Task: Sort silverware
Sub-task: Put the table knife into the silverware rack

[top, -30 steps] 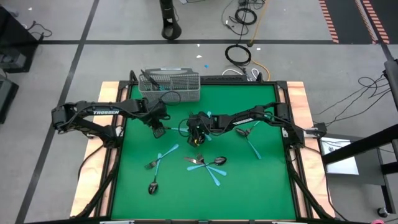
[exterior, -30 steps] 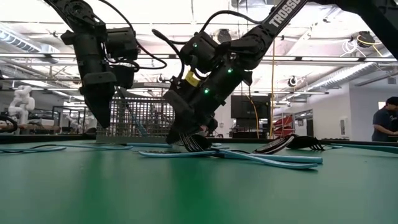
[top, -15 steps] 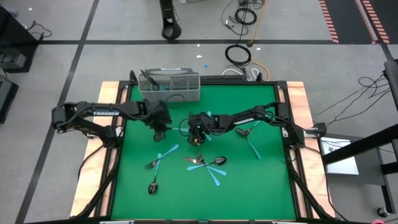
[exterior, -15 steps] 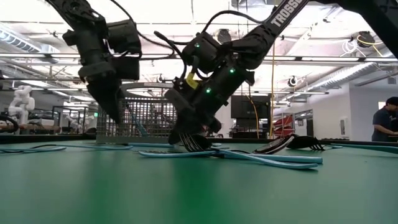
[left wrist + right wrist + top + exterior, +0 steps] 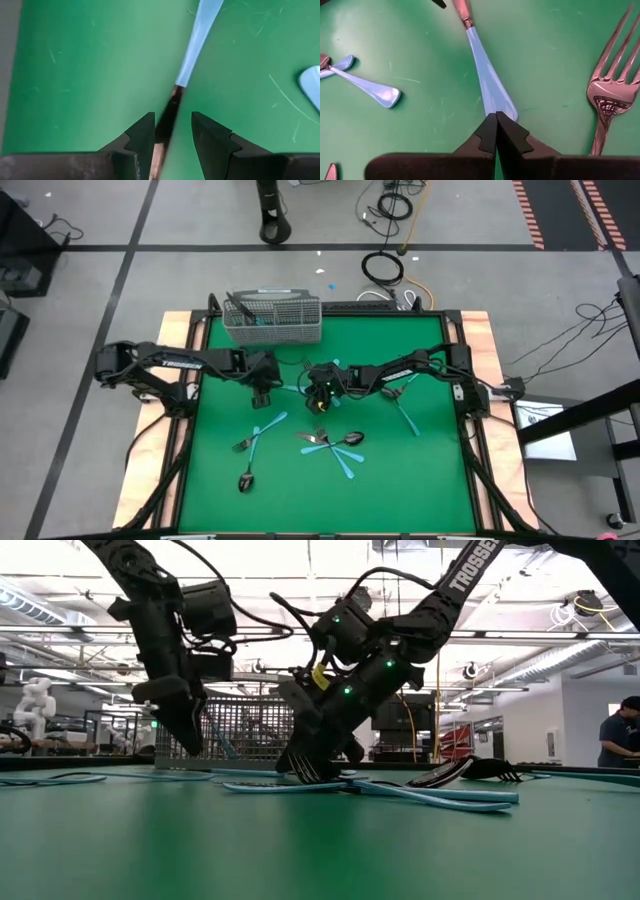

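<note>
Overhead, both pincers [image 5: 265, 392] [image 5: 320, 402] met mid-desk [image 5: 420, 480] over one blue-handled utensil [image 5: 292, 391]. Left wrist: the left pincer [image 5: 171, 131] straddled its metal neck, parted. Right wrist: the right pincer [image 5: 495, 131], clenched, touched the handle's end.

Blue-handled utensil [image 5: 197, 42]: head hidden between the left gripper's [image 5: 171, 131] fingers. Fork [image 5: 607, 87]: handle cut off at frame edge.

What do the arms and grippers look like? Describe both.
Both arms are dark, jointed links with black cables looped alongside and white TROSSEN lettering. The left gripper and right gripper have dark, angular, stepped fingers. Green indicator lights glow near the right arm's wrist.
</note>
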Available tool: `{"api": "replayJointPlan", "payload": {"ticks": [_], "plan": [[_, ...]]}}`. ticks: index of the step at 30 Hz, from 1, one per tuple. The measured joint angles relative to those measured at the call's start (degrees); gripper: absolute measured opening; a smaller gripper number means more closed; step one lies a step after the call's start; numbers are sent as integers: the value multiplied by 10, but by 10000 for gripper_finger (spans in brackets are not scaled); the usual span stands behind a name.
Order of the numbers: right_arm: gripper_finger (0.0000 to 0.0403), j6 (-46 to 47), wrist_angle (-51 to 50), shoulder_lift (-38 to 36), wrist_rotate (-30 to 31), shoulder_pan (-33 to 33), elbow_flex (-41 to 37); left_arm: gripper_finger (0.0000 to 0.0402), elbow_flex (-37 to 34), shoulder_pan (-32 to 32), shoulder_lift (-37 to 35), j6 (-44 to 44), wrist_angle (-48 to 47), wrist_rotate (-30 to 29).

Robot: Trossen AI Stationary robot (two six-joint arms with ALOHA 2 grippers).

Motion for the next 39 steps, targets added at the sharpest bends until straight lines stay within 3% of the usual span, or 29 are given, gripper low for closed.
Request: {"api": "replayJointPlan", "payload": {"ticks": [11,26,39], "plan": [[0,17,-24,-1,0,1,0,132,25,-2,8,41,0,0],[0,17,-35,-1,-6,3,0,132,45,-2,95,63,-2,17],[0,6,-32,-1,-3,3,-1,132,47,38,108,64,8,96]]}}
